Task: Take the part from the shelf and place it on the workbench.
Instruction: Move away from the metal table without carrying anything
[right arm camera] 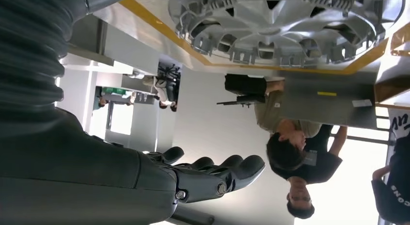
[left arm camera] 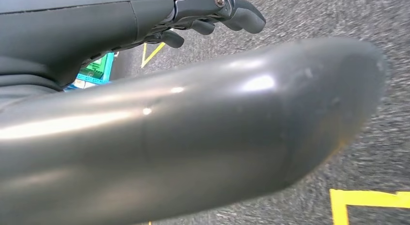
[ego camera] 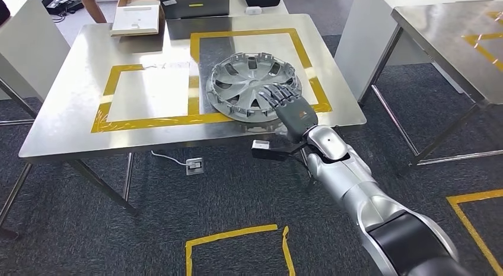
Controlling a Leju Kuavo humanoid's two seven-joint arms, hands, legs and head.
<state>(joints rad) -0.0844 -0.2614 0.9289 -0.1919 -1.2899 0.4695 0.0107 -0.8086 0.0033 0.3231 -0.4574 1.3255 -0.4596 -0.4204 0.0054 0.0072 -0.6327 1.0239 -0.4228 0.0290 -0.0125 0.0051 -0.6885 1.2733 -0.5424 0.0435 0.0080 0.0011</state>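
Right arm (ego camera: 356,187) nearest the head camera: silver, enters from 5 o'clock and reaches up toward the table centre. Right hand (ego camera: 283,104) at its end, over the near edge of the workbench (ego camera: 71,116), at the 5 o'clock rim of the part. Fingers (ego camera: 279,93) extended and slightly spread above the part's rim; nothing is gripped. In the right wrist view the right hand (right arm camera: 208,174) has its dark fingers straight out with air beyond them, clear of the part (right arm camera: 290,26).

Part (ego camera: 254,86): grey plastic wheel cover, lying flat on the steel workbench, right of table centre. It sits inside the larger yellow tape rectangle (ego camera: 249,34), overlapping the tape along its near side. A smaller yellow tape rectangle (ego camera: 112,86) lies at 9 o'clock from the part.

Left hand (left arm camera: 217,14): seen in the left wrist view over dark carpet, fingers extended, nothing in them.

Other: cardboard box (ego camera: 137,15) at the far edge of the workbench, at 11 o'clock from the part. A person's arm (ego camera: 92,6) beside it. A second steel table (ego camera: 451,44) at 3 o'clock. Yellow tape square on the carpet (ego camera: 237,246) at 6 o'clock. People standing beyond the workbench in the right wrist view (right arm camera: 295,152).
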